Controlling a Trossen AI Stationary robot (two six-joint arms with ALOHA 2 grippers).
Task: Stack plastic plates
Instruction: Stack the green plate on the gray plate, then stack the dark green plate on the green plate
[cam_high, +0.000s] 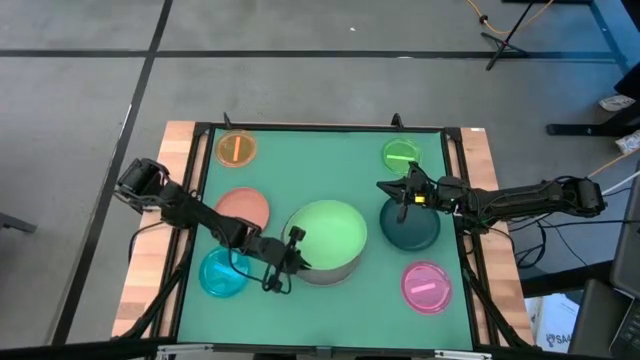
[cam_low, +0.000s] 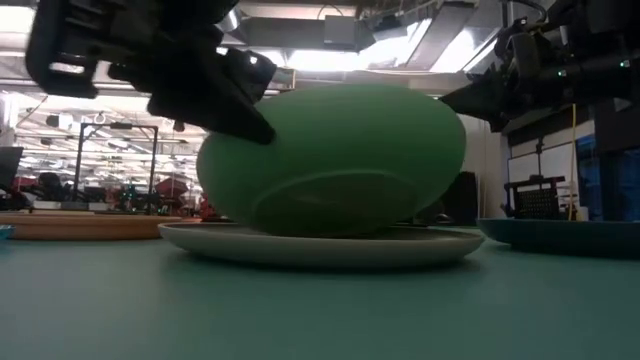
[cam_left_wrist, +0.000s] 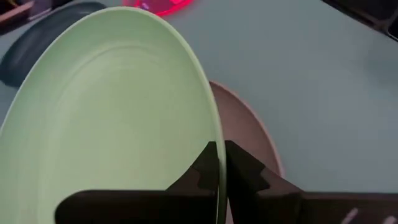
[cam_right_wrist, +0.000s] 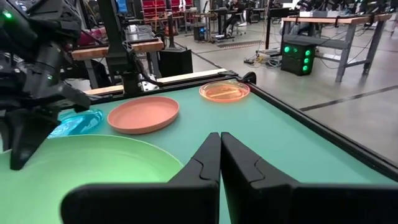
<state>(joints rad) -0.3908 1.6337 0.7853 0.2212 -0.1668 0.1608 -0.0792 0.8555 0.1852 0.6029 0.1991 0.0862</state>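
My left gripper (cam_high: 292, 254) is shut on the large light green plate (cam_high: 326, 233), which stands steeply tilted over the large grey-white plate (cam_high: 340, 273); the low view shows its underside (cam_low: 330, 160). My right gripper (cam_high: 405, 190) is shut on nothing and hovers over the far edge of the dark green plate (cam_high: 412, 228), which lies flat on the mat. Lying flat on their own are the salmon plate (cam_high: 242, 208) and the small orange (cam_high: 236, 148), green (cam_high: 401, 155), cyan (cam_high: 220, 273) and pink (cam_high: 427, 285) plates. My left gripper (cam_left_wrist: 219, 149) pinches the light green plate's rim (cam_left_wrist: 213, 127) on its near-left side, one finger (cam_left_wrist: 247, 169) on the underside and one on the inner face. It reaches in from the table's left. The held side is raised; the opposite edge (cam_low: 330, 233) rests on the grey-white plate (cam_low: 420, 245).
A raised black frame (cam_high: 455, 160) borders the green mat (cam_high: 320, 160), with wooden table edges (cam_high: 150, 260) outside it. Bare mat lies in the far middle between the orange and green plates and along the near edge. Workshop benches show beyond the table.
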